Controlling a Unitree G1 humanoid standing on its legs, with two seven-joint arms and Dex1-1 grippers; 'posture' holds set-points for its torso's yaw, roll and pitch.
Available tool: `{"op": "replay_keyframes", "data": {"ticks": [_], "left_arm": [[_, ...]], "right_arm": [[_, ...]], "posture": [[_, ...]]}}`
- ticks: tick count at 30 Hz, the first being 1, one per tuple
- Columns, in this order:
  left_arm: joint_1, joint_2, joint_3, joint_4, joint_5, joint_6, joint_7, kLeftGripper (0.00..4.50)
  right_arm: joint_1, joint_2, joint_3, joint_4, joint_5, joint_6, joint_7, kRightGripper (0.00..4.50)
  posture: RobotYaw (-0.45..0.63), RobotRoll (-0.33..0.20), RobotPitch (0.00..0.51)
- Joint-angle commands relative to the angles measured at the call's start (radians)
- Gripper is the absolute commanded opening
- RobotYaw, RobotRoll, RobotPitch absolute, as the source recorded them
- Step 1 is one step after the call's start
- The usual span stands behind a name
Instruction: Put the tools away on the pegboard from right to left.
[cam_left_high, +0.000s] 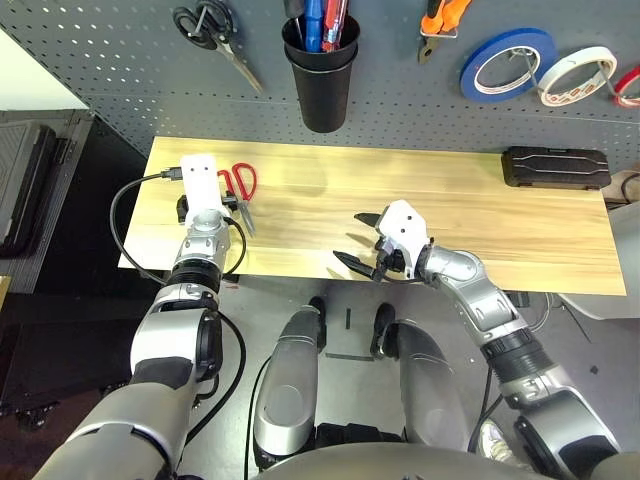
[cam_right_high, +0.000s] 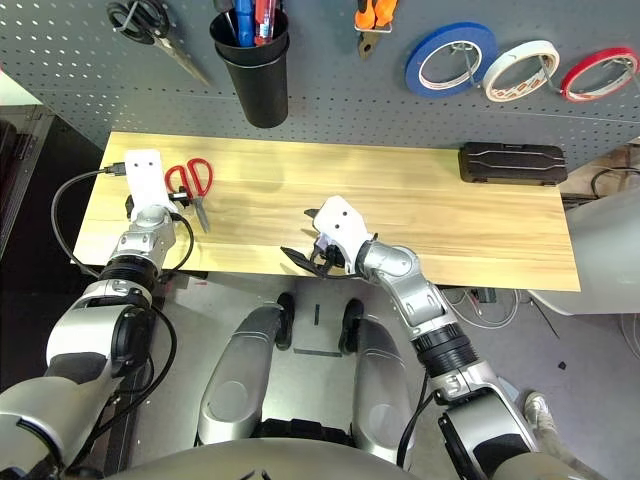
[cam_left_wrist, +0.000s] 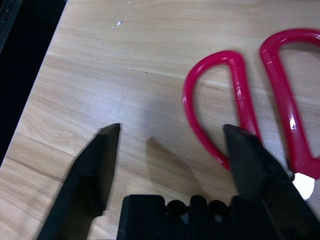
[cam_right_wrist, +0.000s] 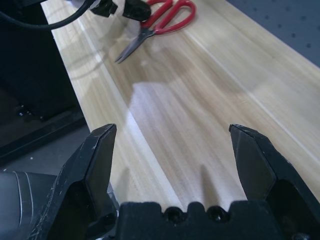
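Red-handled scissors flat near the tabletop's left edge, blades toward the front edge, handles toward the pegboard, left gripper spread over one handle loop, right gripper wide apart, empty.

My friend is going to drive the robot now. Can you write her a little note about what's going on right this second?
Left tool: open, low over the table, one finger over a handle loop of the red-handled scissors; nothing gripped.
Right tool: open, empty, near the table's front edge.
Hanging on the pegboard: white tape ring and orange-and-black pliers. The black cup holds several tools; I cannot pick out the screwdriver among them.
Left: grab the red scissors and hang them at the board's left side.
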Motion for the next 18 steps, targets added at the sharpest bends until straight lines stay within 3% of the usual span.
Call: {"op": "replay_keyframes", "data": {"ticks": [1, 8, 18], "left_arm": [[0.026, -0.011, -0.004, 0.055, 0.004, 0.028, -0.010, 2.83], [0.052, -0.045, 0.008, 0.016, -0.019, 0.057, -0.016, 0.13], [0.120, -0.089, 0.039, -0.138, -0.045, 0.114, 0.000, 0.03]], "right_arm": [[0.032, -0.013, 0.000, -0.020, 0.011, 0.011, 0.006, 4.50], [0.037, -0.033, 0.000, -0.029, 0.036, -0.014, 0.049, 4.50], [0.012, -0.026, 0.009, 0.017, 0.035, -0.052, 0.065, 4.50]], "posture": [[0.20, 0.000, 0.409], [0.21, 0.000, 0.401], [0.24, 0.000, 0.381]]}}
